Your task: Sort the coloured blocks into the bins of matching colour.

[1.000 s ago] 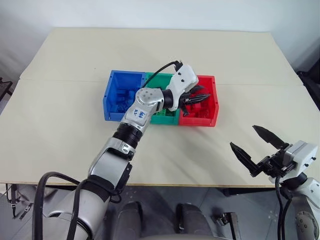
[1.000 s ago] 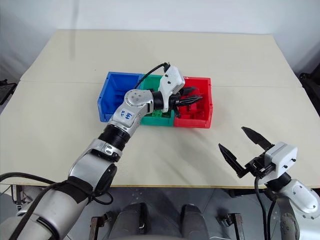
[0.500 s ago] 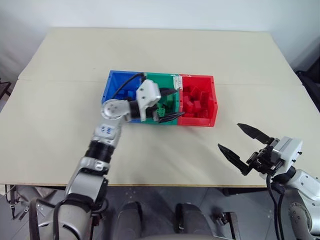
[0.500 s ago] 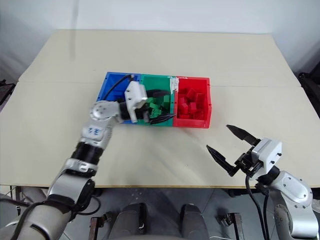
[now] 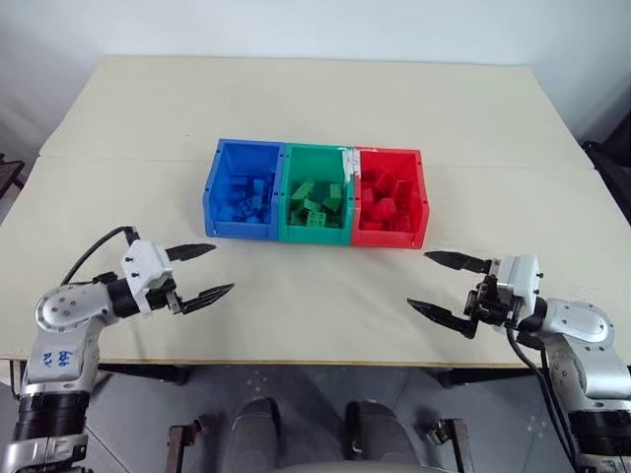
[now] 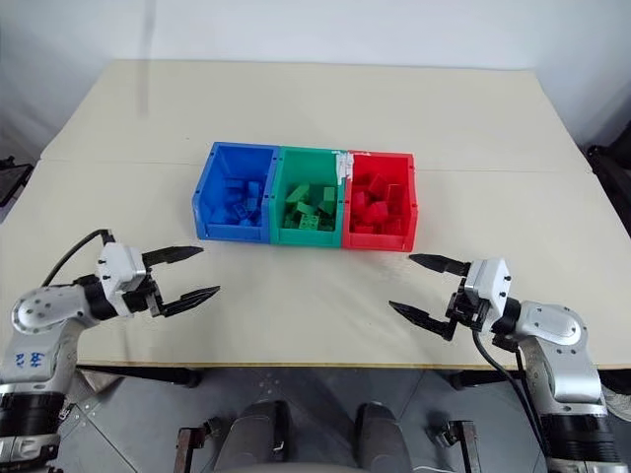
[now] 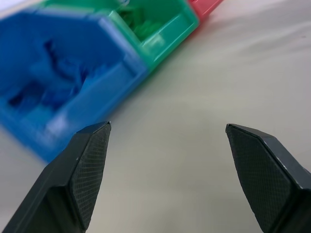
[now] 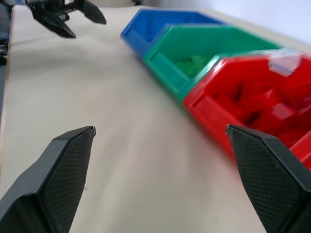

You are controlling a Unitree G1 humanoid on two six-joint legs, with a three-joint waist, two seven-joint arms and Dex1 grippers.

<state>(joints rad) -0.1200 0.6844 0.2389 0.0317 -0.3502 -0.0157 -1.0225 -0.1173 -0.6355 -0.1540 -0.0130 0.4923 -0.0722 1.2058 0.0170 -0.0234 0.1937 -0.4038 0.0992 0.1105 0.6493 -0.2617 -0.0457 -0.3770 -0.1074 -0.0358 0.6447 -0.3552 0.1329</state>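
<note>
Blocks point(image 5: 312, 207) all in bins point(image 5: 315, 235) by colour, beyond both jaws, well apart. Left gripper point(image 5: 204, 271) jaws apart, empty; right gripper point(image 5: 441, 284) same. Desk point(image 5: 325, 305) between jaws bare. Sorting looks finished; next likely rest.

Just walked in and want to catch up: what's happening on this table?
A two-armed robot is sorting coloured blocks into three joined bins on a table. Right now it holds nothing: the left gripper and right gripper both hang open near the table's front edge. Blue blocks lie in the blue bin, green in the green bin and red in the red bin. No loose blocks can be seen on the table.
</note>
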